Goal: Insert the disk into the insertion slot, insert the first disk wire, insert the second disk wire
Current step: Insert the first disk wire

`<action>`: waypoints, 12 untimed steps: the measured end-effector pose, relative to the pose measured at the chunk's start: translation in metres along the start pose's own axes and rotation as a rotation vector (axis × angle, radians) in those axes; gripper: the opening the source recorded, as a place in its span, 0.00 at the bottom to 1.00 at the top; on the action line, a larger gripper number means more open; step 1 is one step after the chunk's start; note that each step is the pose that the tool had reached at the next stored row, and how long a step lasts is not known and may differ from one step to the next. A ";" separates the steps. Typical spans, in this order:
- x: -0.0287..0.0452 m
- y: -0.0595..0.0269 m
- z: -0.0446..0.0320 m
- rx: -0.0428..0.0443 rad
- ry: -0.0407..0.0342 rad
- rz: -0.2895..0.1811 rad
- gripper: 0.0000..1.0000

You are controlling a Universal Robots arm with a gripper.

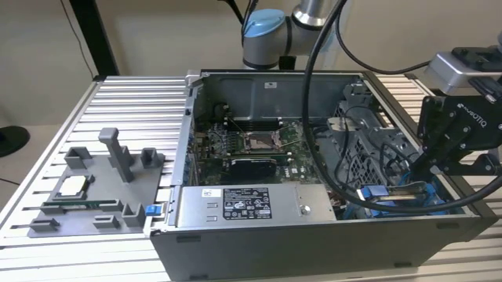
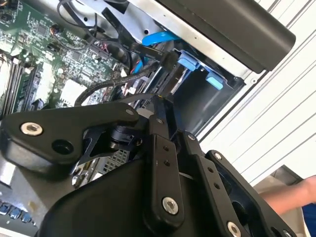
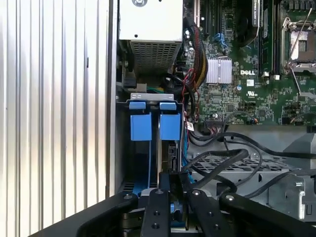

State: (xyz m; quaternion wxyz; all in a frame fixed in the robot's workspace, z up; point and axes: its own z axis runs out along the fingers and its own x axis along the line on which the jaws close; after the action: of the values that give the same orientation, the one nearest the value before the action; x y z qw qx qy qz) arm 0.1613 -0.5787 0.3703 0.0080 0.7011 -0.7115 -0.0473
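Slotted tabletop (image 1: 133, 100) carried the open computer case (image 1: 314, 247). At about 4 o'clock of the case in the exterior view, the gripper (image 1: 429, 175) hung in the drive bay, fingers drawn narrow and, as far as could be judged, pinching a disk wire's end beside the blue-framed disk (image 3: 170, 128), which stood on edge at the slot; seating depth could not be told. Black cables (image 1: 333, 182) looped just beside it, at its 9 o'clock. Risks judged: slight tilt jamming the plug against its socket; a cable trapped alongside; the thin grip slipping under push.
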 end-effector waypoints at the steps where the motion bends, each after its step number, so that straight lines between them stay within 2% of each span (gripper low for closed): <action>1: 0.0000 0.0000 0.0000 -0.0001 0.0001 0.000 0.00; 12: 0.0006 -0.0001 0.0003 -0.0001 -0.0002 0.000 0.00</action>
State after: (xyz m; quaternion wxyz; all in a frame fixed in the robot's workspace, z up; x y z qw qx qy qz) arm 0.1614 -0.5792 0.3699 0.0080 0.7011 -0.7115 -0.0474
